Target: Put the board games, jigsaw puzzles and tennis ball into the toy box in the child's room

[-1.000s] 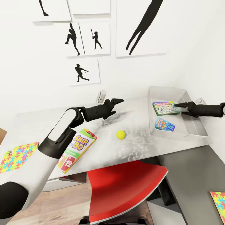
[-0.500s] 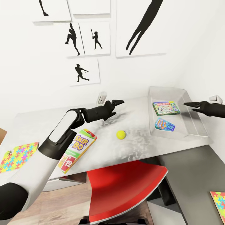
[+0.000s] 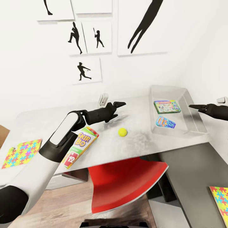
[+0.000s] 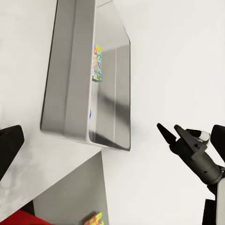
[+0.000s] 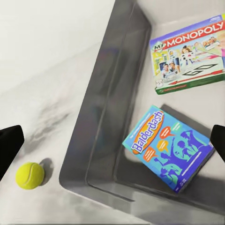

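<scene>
Down at the near edge we've got a red chair (image 3: 126,186) tucked under the table (image 3: 139,142), and a jigsaw puzzle (image 3: 220,202) lying on the lower dark wing at the right. The other jigsaw puzzle (image 3: 21,153) sits on the light top at the far left, near the edge. Next to our left arm, the SKIP-BO box (image 3: 80,147) lies flat, partly covered by the forearm. A bit further in, the tennis ball (image 3: 122,132) rests alone on the table, between that box and the toy box (image 3: 190,107).

Our left end effector (image 3: 119,104) hovers above the table past the ball, fingers spread wide, holding nothing. Inside the toy box we see the Monopoly box (image 5: 187,54) lying flat and the blue Balderdash box (image 5: 168,147) nearer the front wall, tilted up off the floor of the tray on one side. Our right end effector (image 3: 196,107) hangs over the toy box's right wall, its fingers spread wide and empty in the wrist view. Behind it all, black athlete prints (image 3: 85,68) hang on the white wall.
</scene>
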### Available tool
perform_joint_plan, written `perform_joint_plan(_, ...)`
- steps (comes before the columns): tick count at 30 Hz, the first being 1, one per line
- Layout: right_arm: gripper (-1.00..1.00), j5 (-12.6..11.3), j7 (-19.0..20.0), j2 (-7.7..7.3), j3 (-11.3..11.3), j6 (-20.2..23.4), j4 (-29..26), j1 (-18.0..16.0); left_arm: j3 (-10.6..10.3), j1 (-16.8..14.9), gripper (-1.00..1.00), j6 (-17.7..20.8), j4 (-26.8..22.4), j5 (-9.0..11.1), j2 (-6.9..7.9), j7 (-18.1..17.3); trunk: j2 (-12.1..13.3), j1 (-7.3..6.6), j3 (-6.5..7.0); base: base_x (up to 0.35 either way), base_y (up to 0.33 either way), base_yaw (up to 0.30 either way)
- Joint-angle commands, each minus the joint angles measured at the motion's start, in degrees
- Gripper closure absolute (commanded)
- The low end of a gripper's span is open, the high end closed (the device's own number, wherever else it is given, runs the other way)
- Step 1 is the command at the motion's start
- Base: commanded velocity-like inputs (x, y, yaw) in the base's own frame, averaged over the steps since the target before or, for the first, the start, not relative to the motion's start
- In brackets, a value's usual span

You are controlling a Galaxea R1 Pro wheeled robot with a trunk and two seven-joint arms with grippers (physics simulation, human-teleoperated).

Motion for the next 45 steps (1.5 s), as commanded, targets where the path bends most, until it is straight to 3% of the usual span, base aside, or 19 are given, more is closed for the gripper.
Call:
perform_joint_plan(1,-1.00,0.4,0.4,-0.02,-0.2,0.3,-0.4,0.2,-0.1,-0.1,-1.00,-0.1,-0.1,0.6,0.02,0.5,-0.1,0.02,-0.08,-0.061,0.000,0.042)
perform_joint_plan(14,-1.00,0.4,0.4,-0.06,-0.4,0.3,-2.0,1.3,-0.1,0.1,-1.00,-0.2,-0.1,0.6,0.01,0.5,-0.1,0.02,0.35,-0.028,0.000,0.145)
perform_joint_plan(37,-1.00,0.4,0.4,-0.05,-0.5,0.3,-4.0,1.6,-0.1,0.4,-1.00,-0.2,-0.1,0.6,-0.01,0.5,-0.1,0.02,1.42,-0.003,0.000,0.247)
perform_joint_plan(45,-1.00,0.5,0.3,-0.55,-0.8,0.3,-4.2,3.3,-0.2,0.7,-1.00,-0.3,-0.1,0.6,-0.02,0.5,-0.1,0.02,1.80,0.000,0.000,0.251)
